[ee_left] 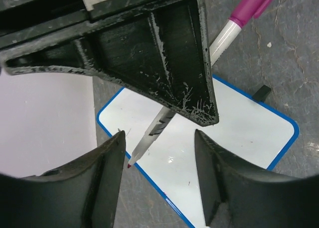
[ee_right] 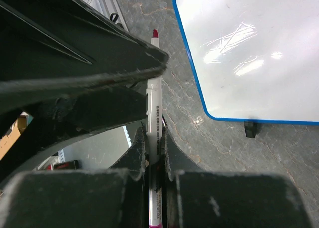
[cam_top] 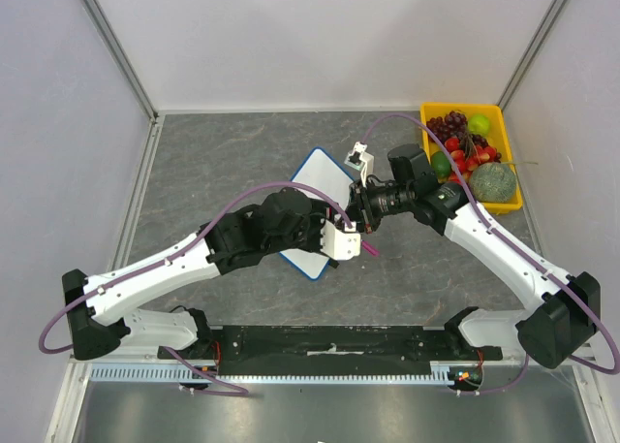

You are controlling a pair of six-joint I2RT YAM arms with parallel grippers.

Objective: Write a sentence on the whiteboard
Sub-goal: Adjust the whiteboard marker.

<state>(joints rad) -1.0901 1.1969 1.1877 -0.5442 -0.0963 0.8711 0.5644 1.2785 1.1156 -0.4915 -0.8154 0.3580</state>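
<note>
Marker [ee_right: 153,103] poised by blank whiteboard [ee_left: 239,128]

Shows left gripper [ee_left: 159,135] spread wide and empty, its scuffed black plastic fingers [ee_left: 99,183] flanking the magenta tip [ee_left: 129,164]. Shows right gripper [ee_right: 153,133] clamped tight on the slim white barrel [ee_left: 222,41]. Beyond, finds the board lying flat mid-tabletop [cam_top: 223,162]: glossy, blue-rimmed, round-cornered, no sentence yet. Looks like pre-writing. Calls next for handing the marker to the left gripper.
</note>
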